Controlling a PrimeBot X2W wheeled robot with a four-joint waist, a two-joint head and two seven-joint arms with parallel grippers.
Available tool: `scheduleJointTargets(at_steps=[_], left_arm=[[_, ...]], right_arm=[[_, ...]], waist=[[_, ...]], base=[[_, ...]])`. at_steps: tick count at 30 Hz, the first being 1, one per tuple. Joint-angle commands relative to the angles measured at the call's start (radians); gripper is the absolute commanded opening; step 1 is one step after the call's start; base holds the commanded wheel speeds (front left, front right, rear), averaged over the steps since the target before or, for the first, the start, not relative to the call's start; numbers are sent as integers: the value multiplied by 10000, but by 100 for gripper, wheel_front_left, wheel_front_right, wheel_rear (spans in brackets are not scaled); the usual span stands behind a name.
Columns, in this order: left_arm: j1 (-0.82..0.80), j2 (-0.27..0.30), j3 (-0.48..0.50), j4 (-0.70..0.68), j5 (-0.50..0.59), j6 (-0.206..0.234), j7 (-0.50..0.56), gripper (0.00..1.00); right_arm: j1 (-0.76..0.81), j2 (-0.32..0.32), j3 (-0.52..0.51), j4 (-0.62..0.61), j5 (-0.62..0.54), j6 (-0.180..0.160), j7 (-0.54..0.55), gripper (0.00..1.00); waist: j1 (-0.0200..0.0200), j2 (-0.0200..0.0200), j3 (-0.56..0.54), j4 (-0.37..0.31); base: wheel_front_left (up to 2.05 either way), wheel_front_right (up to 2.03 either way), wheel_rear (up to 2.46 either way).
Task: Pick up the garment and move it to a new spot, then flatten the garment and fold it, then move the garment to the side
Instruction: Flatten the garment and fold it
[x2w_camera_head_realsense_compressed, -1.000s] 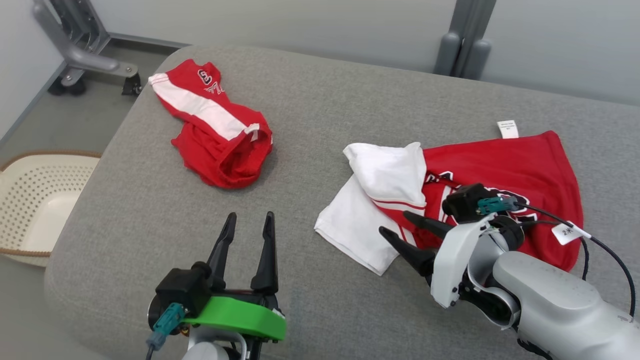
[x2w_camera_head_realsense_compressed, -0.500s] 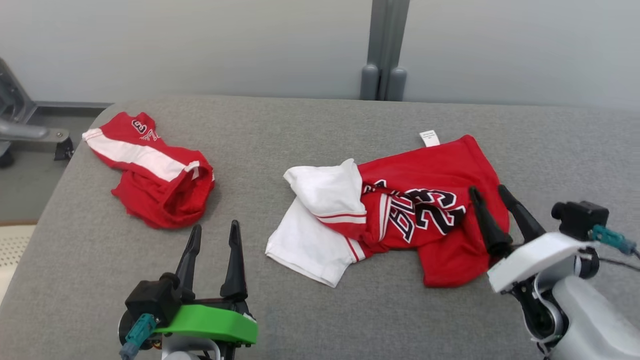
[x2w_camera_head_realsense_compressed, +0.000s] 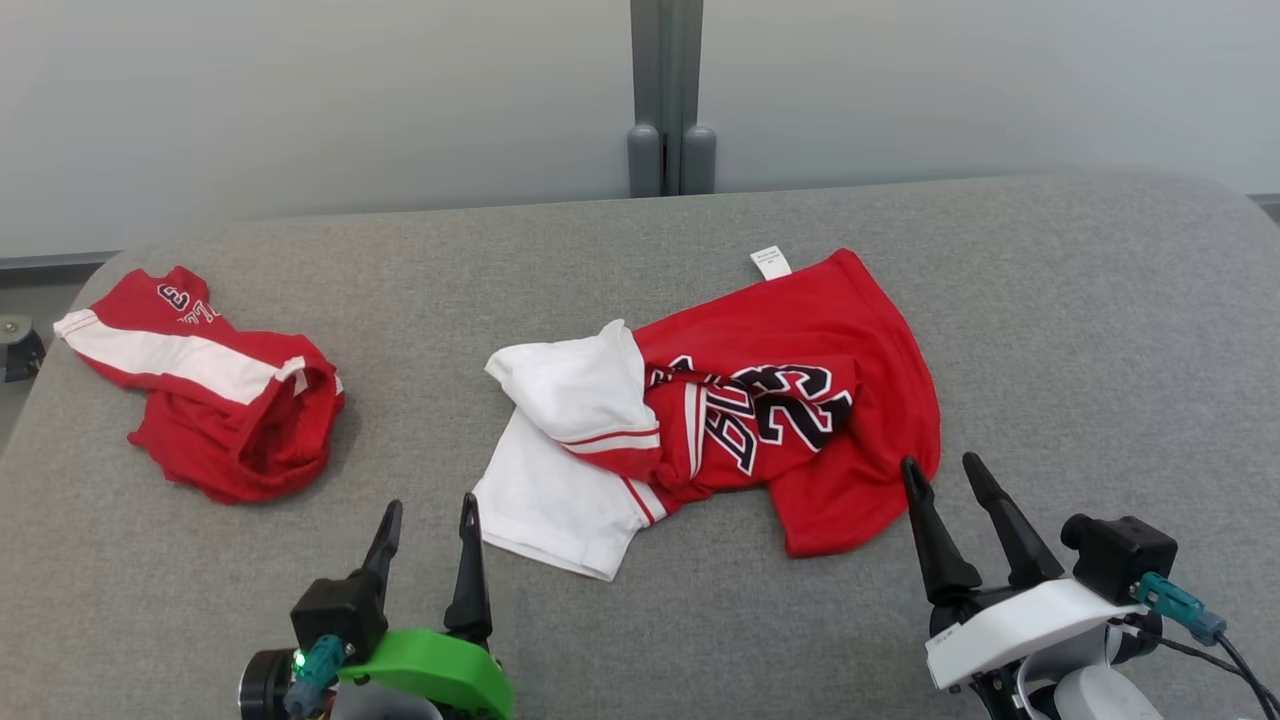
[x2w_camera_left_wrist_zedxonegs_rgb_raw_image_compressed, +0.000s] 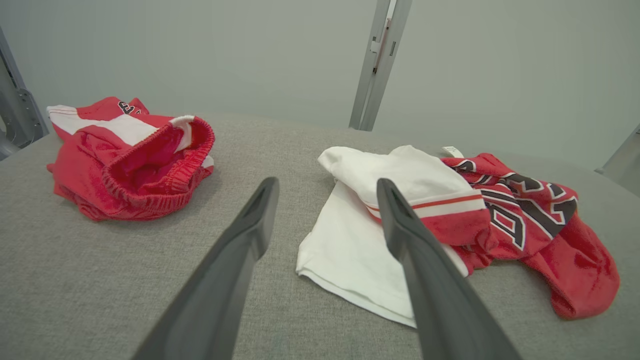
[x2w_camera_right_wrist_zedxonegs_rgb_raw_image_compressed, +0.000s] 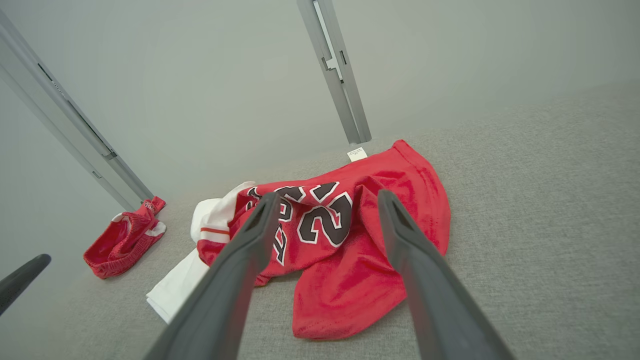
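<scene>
Across the middle of a grey padded surface (x2w_camera_head_realsense_compressed: 1050, 330) lies the red jersey (x2w_camera_head_realsense_compressed: 860, 340), crumpled and held by neither gripper. This garment is red mesh with black, white-edged numerals facing up. Its white sleeve and white panel are folded over and spill out on its left side, flat on the grey cloth.

Behind the jersey, a grey post (x2w_camera_head_realsense_compressed: 668, 120) rises against the pale wall.

Well to the left of the jersey, and clear of it, sits a bunched pair of red shorts (x2w_camera_head_realsense_compressed: 220, 430) with a white stripe. Their elastic waistband gapes open toward the robot.

Just in front of the jersey's lower right hem stands the right gripper (x2w_camera_head_realsense_compressed: 938, 460). Its two long dark fingers are spread apart with nothing between them. The tips are well above the table, clear of the red cloth.

In front of the jersey's white part, slightly to its left, the left gripper (x2w_camera_head_realsense_compressed: 431, 501) is likewise released. Its fingers are parted and empty, near the white hem but apart from it.

At the jersey's far edge a small white label (x2w_camera_head_realsense_compressed: 770, 263) sticks out onto the grey surface.
</scene>
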Motion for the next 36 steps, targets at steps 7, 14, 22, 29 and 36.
scheduleJointTargets(at_steps=[7, 14, 22, 29, 36], left_arm=[[-917, 53, -291, 2373, 635, 414, 5, 100], [-2089, 102, -181, 4348, 674, 559, 5, 100], [-3070, 153, -140, 5914, 706, 487, 4, 100], [-3289, 104, -221, 6627, 629, 270, 17, 100], [-3365, 87, -201, 6194, 503, 145, 11, 0]], right_arm=[[-123, -63, -7, -171, -250, 4, 256, 100], [-197, -177, 25, -231, -328, 4, 409, 100], [-329, -244, 82, -215, -394, 4, 450, 100], [-359, -232, 43, -146, -434, 4, 439, 100], [-338, -100, 52, 166, -534, 4, 833, 100]], waist=[[0, 0, 465, -518], [0, 0, 854, -871], [0, 0, 1139, -1117], [0, 0, 1207, -1159], [0, 0, 1172, -877]], base=[[0, 0, 0], [0, 0, 0], [0, 0, 0], [0, 0, 0], [0, 0, 0]])
